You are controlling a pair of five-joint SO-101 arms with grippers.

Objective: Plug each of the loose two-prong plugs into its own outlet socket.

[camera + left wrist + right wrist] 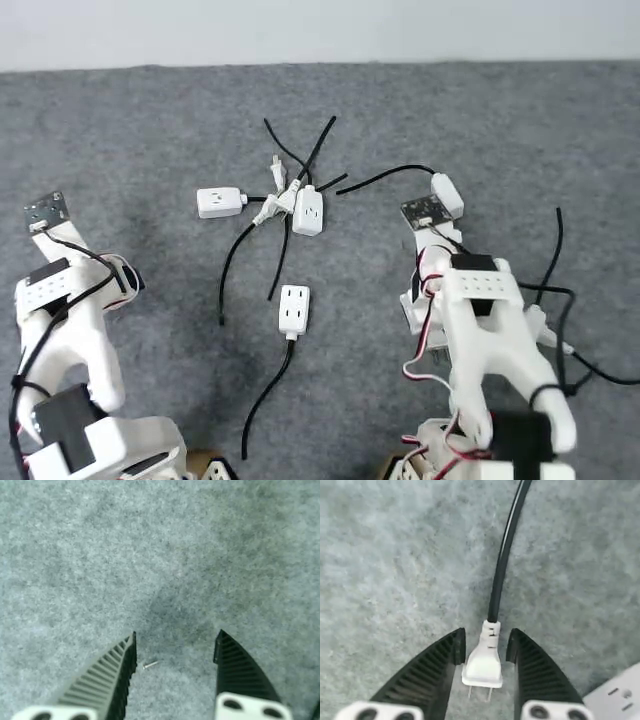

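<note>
A white two-prong plug point(482, 664) on a black cord point(506, 555) lies on the grey carpet between the fingers of my right gripper point(486, 632). The jaws are open, with a narrow gap on each side of the plug. My left gripper point(176, 634) hangs open over bare carpet and holds nothing. In the high view three white outlet sockets lie mid-table: one to the left point(220, 202), one in the middle point(308, 211), one nearer the arms point(293, 308). Loose white plugs point(277, 195) with black cords cluster between the first two.
Another white outlet block point(447, 194) with a black cord lies just beyond the right arm point(480, 310); a white outlet corner point(615, 697) shows by the right fingers. The left arm point(65, 320) stands at the near left. A tiny metal sliver point(150, 665) lies on the carpet.
</note>
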